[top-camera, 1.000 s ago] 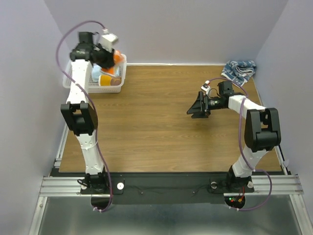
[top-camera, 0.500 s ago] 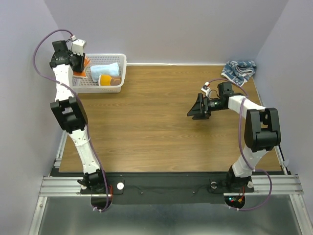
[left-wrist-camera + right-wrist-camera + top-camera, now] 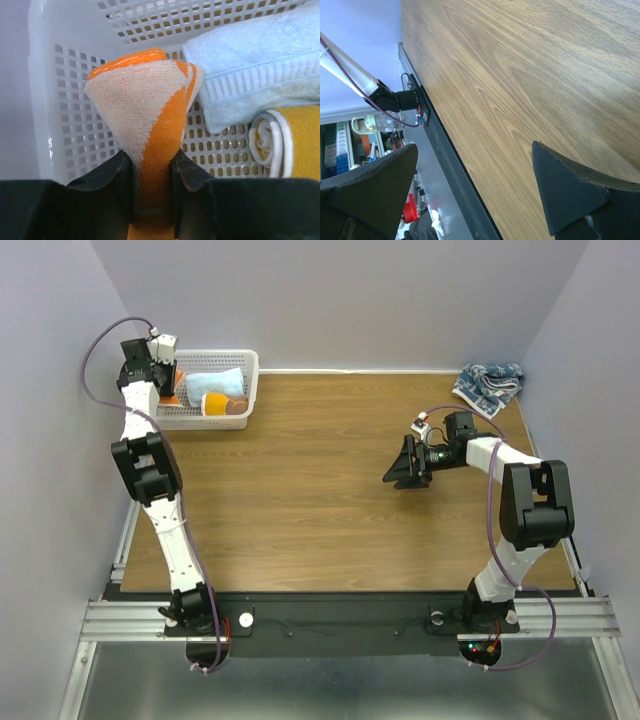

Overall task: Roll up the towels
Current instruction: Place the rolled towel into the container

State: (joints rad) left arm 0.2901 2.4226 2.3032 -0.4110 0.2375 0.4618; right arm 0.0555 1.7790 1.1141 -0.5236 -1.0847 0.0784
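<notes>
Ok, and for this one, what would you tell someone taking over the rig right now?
Left gripper: shut on the orange-and-white towel, a bundle held at the left end of the white basket.
Right gripper: open, empty, above the table.
Done: a light-blue towel and a yellow-and-white towel lie in the basket; both look rolled.
Left: the blue-and-white towel lies crumpled and unrolled at the table's far right corner. Probably release the orange one, then roll that.

Wooden table (image 3: 330, 500) enclosed by pale lavender walls (image 3: 340, 300).
</notes>
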